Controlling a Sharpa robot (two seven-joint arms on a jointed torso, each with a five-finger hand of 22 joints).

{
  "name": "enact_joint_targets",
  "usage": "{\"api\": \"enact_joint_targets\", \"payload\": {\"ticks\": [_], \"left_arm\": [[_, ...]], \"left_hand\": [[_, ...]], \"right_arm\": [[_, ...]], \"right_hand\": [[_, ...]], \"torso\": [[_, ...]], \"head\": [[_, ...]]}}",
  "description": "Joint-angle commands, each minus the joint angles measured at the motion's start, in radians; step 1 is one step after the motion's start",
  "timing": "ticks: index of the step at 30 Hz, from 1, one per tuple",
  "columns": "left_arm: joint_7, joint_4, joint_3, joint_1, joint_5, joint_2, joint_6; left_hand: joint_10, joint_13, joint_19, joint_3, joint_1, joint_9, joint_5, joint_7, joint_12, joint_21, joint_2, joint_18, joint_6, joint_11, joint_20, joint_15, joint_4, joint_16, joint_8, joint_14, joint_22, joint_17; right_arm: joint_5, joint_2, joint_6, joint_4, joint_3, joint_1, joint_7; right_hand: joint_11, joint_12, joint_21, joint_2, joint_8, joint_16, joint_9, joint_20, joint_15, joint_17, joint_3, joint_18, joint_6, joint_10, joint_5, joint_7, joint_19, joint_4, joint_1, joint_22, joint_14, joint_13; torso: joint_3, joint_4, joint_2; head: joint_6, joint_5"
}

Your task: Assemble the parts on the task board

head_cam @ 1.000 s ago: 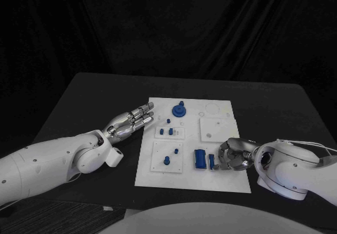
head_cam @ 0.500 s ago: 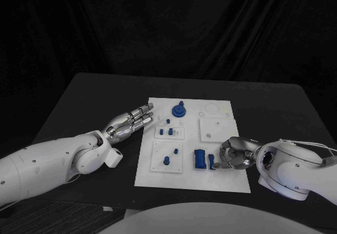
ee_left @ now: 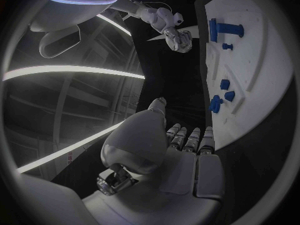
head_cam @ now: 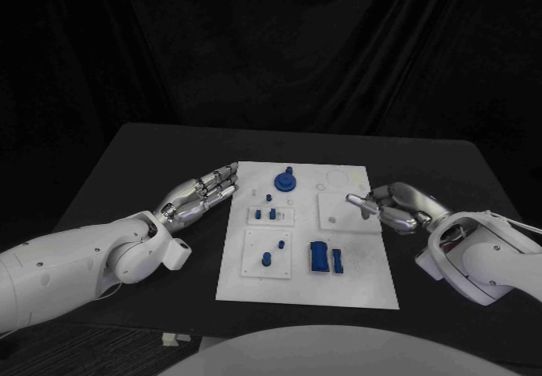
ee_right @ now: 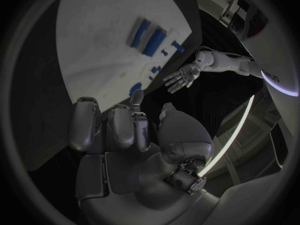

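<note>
The white task board lies mid-table. On it are a round blue part with a peg, small blue pegs and two blue bars side by side. My left hand lies flat with fingers stretched out, just off the board's left edge, holding nothing. My right hand hovers at the board's right edge beside a white square plate, fingers curled nearly shut and empty. The right wrist view shows its bare fingers above the board and the bars.
Black table surrounds the board, with free room at the far side and the left. The left wrist view shows my left hand beside the board and my right hand across it.
My right hand has lifted away from the blue bars and moved toward the far side, along the board's right edge. The bars stay in place. The left hand has barely moved.
</note>
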Motion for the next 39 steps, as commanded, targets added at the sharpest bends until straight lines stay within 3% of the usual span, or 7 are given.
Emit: {"api": "enact_joint_targets", "payload": {"ticks": [1, 12, 13, 18, 19, 21, 39], "left_arm": [[0.08, 0.01, 0.001, 0.007, 0.001, 0.0, -0.075], [0.115, 0.009, 0.001, 0.01, 0.001, 0.002, -0.112], [0.025, 0.007, 0.0, 0.007, 0.0, 0.001, -0.076], [0.018, 0.013, 0.011, 0.005, 0.016, 0.006, -0.111], [0.016, 0.015, 0.014, 0.005, 0.022, 0.008, -0.124], [0.009, 0.02, 0.024, 0.003, 0.035, 0.012, -0.156], [-0.095, 0.105, 0.176, -0.018, 0.265, 0.088, -0.68]], "left_hand": [[0.0, -0.002, 0.0, -0.006, -0.004, 0.002, 0.017, -0.001, -0.003, -0.002, 0.0, 0.016, 0.015, -0.004, -0.016, -0.02, 0.001, -0.004, 0.005, 0.001, -0.002, -0.002], [0.0, -0.002, -0.001, -0.01, 0.017, 0.004, 0.047, -0.019, -0.003, -0.003, -0.005, 0.011, 0.038, -0.028, -0.084, -0.082, 0.014, -0.004, 0.006, 0.001, -0.003, -0.002], [0.0, -0.002, -0.001, 0.048, -0.42, -0.02, -0.107, -0.059, -0.003, -0.003, -0.085, -0.026, -0.012, -0.043, -0.16, -0.094, -0.05, -0.004, -0.024, 0.001, -0.003, -0.002], [0.0, -0.002, -0.001, 0.069, -0.58, -0.02, -0.165, -0.059, -0.003, -0.003, -0.116, -0.029, -0.025, -0.043, -0.16, -0.094, -0.071, -0.004, -0.024, 0.001, -0.003, -0.002], [0.0, -0.002, -0.001, 0.073, -0.604, -0.02, -0.173, -0.059, -0.003, -0.003, -0.121, -0.039, -0.027, -0.043, -0.16, -0.094, -0.074, -0.004, -0.024, 0.001, -0.003, -0.002], [0.0, -0.002, -0.001, 0.082, -0.668, -0.02, -0.196, -0.059, -0.003, -0.003, -0.132, -0.039, -0.032, -0.043, -0.16, -0.094, -0.083, -0.004, -0.024, 0.001, -0.003, -0.002], [0.0, -0.002, -0.001, 0.184, -1.052, -0.02, -0.332, -0.059, -0.003, -0.003, -0.27, -0.124, -0.11, -0.043, -0.16, -0.094, -0.188, -0.004, -0.024, 0.001, -0.003, -0.002]], "right_arm": [[0.164, -0.004, -0.244, -0.017, 0.0, 0.004, 0.294], [0.385, 0.027, -0.306, -0.089, -0.001, -0.007, 0.619], [0.275, 0.025, -0.236, -0.081, -0.001, -0.001, 0.448], [0.31, 0.043, -0.231, -0.093, 0.01, -0.004, 0.458], [0.323, 0.05, -0.23, -0.098, 0.013, -0.006, 0.462], [0.355, 0.065, -0.226, -0.108, 0.022, -0.009, 0.471], [0.895, 0.339, -0.158, -0.294, 0.176, -0.065, 0.629]], "right_hand": [[0.012, -0.034, -0.045, 0.03, -0.037, -0.039, -0.036, 0.003, 0.01, -0.051, -0.033, 0.02, 0.003, 0.039, -0.023, 0.007, -0.018, 0.0, -0.005, 0.137, 0.0, 0.162], [0.138, -0.965, -1.04, 0.113, -0.26, -0.98, -0.365, 0.125, 0.143, -0.769, -0.18, 0.123, -0.126, -0.376, -0.013, 0.13, -0.246, -0.001, 0.136, -0.458, -0.178, -0.692], [0.067, -1.108, -1.069, 0.028, -0.409, -1.047, -0.515, 0.084, 0.121, -0.833, -0.044, 0.058, -0.338, -0.701, -0.088, 0.088, -0.609, -0.088, -0.142, -0.685, -0.566, -0.853], [0.067, -1.191, -1.109, -0.005, -0.472, -1.115, -0.593, 0.072, 0.121, -0.874, 0.004, 0.057, -0.423, -0.832, -0.088, 0.074, -0.748, -0.123, -0.241, -0.809, -0.718, -0.945], [0.067, -1.2, -1.113, -0.01, -0.48, -1.121, -0.603, 0.001, 0.121, -0.879, 0.011, 0.05, -0.435, -0.851, -0.088, 0.071, -0.769, -0.128, -0.256, -0.823, -0.74, -0.956], [0.067, -1.225, -1.121, -0.023, -0.503, -1.136, -0.628, 0.001, 0.121, -0.89, 0.03, 0.04, -0.467, -0.899, -0.088, -0.004, -0.822, -0.142, -0.296, -0.862, -0.797, -0.984], [0.067, -1.374, -1.218, -0.099, -0.639, -1.229, -0.777, 0.001, 0.121, -1.026, 0.144, 0.007, -0.657, -1.191, -0.088, -0.004, -1.142, -0.291, -0.537, -1.092, -1.142, -1.151]], "torso": [[0.0009, -0.0055, -0.01], [0.0021, -0.0067, -0.011], [0.0017, -0.0047, -0.011], [0.004, -0.0133, -0.015], [0.0049, -0.0166, -0.017], [0.0069, -0.0243, -0.021], [0.0346, -0.1305, -0.075]], "head": [[0.0, 0.009], [0.0, 0.007], [0.0, 0.005], [0.018, 0.007], [0.025, 0.008], [0.04, 0.01], [0.257, 0.037]]}}
